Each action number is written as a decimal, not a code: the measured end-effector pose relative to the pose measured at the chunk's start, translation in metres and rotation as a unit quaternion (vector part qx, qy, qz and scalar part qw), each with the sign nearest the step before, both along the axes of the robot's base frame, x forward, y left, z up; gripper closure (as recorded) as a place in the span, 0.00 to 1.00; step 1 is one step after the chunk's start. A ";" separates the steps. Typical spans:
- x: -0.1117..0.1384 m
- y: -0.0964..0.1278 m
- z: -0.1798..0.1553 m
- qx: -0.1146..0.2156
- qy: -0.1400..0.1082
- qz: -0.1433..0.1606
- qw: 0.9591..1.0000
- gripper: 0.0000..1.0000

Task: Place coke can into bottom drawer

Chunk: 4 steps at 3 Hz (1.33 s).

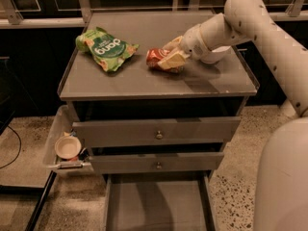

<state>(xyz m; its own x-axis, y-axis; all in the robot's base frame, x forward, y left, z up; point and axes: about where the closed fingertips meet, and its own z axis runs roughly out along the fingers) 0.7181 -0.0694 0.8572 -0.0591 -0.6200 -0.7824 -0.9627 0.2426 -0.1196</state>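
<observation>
The coke can (156,57) lies on its side on the grey cabinet top (144,83), right of centre. My gripper (169,54) reaches in from the right and is shut on the coke can, one finger in front of it and one behind, with the can still resting on the top. The bottom drawer (156,206) is pulled open at the foot of the cabinet, and its flat grey floor is bare.
A green snack bag (106,49) lies on the left of the top. A white bowl (216,56) sits behind my wrist. The two upper drawer fronts (156,131) are closed. A side tray holding a small bowl (67,147) hangs at the cabinet's left.
</observation>
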 end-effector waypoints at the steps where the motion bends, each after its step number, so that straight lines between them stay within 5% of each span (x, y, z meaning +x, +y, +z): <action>1: -0.027 -0.014 0.007 0.005 -0.012 0.000 1.000 1.00; 4: -0.109 -0.053 0.033 0.007 -0.050 -0.007 0.999 1.00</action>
<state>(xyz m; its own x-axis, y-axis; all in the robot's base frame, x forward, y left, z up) 0.6090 -0.1228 0.8897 0.0120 -0.6079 -0.7939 -0.9429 0.2575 -0.2114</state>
